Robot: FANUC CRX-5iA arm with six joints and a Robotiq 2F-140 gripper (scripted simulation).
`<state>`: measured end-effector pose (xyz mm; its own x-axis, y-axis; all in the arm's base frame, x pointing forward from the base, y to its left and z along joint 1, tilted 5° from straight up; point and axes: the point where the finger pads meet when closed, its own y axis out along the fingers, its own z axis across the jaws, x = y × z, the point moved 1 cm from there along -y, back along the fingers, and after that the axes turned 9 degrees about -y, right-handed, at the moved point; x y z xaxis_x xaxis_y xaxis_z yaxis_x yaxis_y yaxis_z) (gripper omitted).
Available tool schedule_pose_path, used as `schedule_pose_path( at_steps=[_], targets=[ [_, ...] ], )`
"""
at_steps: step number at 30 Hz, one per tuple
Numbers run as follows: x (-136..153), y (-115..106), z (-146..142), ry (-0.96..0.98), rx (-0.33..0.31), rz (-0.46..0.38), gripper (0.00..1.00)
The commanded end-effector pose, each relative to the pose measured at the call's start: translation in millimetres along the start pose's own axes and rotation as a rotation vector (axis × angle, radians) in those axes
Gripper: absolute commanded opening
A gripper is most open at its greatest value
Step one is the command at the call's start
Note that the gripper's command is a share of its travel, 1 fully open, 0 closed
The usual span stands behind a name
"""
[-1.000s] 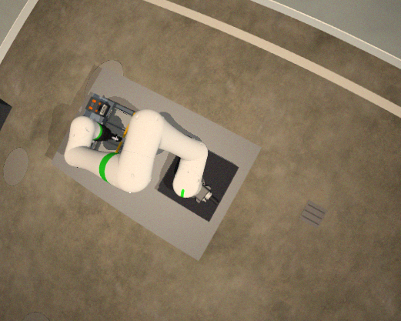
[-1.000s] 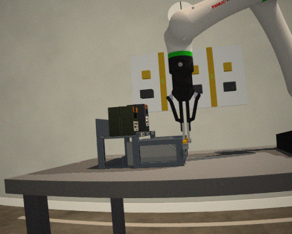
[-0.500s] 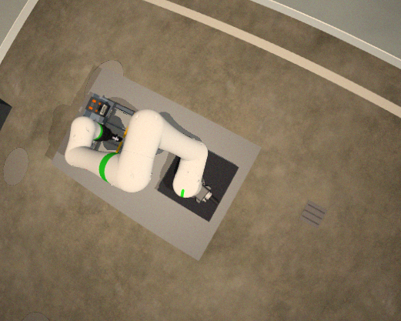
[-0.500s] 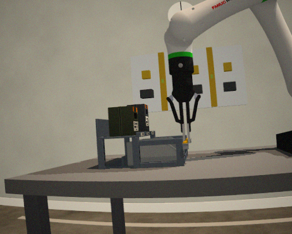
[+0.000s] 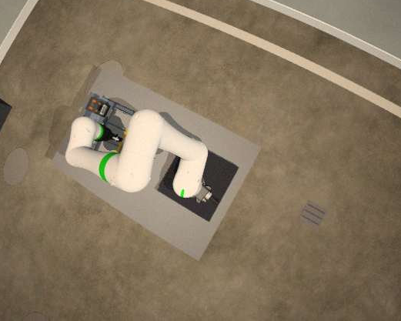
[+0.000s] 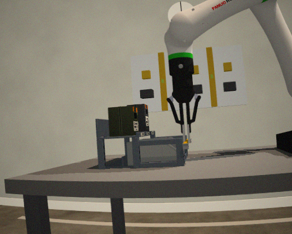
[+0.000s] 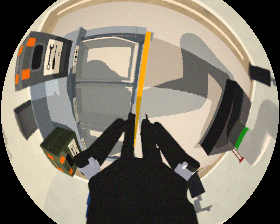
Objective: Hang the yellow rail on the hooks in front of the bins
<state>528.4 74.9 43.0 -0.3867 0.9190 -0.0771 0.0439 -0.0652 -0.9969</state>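
My gripper [image 6: 186,136] points straight down and is shut on the yellow rail [image 6: 186,141], of which only the end shows here, at the front top edge of the grey bin frame [image 6: 153,152]. In the wrist view the yellow rail [image 7: 141,75] runs as a thin straight strip from my fingertips along the front of the open bin [image 7: 108,62]. The hooks and their end plates are too small to make out. In the top view the arm covers most of the rail; my gripper [image 5: 117,138] shows beside a yellow sliver.
Dark green and black modules with orange tabs [image 6: 128,120] stand on the rack behind the bins. A black block [image 6: 289,141] lies at the table's right edge. A wall poster [image 6: 189,77] with yellow strips hangs behind.
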Motion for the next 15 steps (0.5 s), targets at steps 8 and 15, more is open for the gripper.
schedule_pose_path(
  at_steps=[8,15],
  targets=[
    [0.0,1.8,-0.2,0.0,0.0,0.0,0.0],
    [0.0,1.8,-0.2,0.0,0.0,0.0,0.0]
  ],
)
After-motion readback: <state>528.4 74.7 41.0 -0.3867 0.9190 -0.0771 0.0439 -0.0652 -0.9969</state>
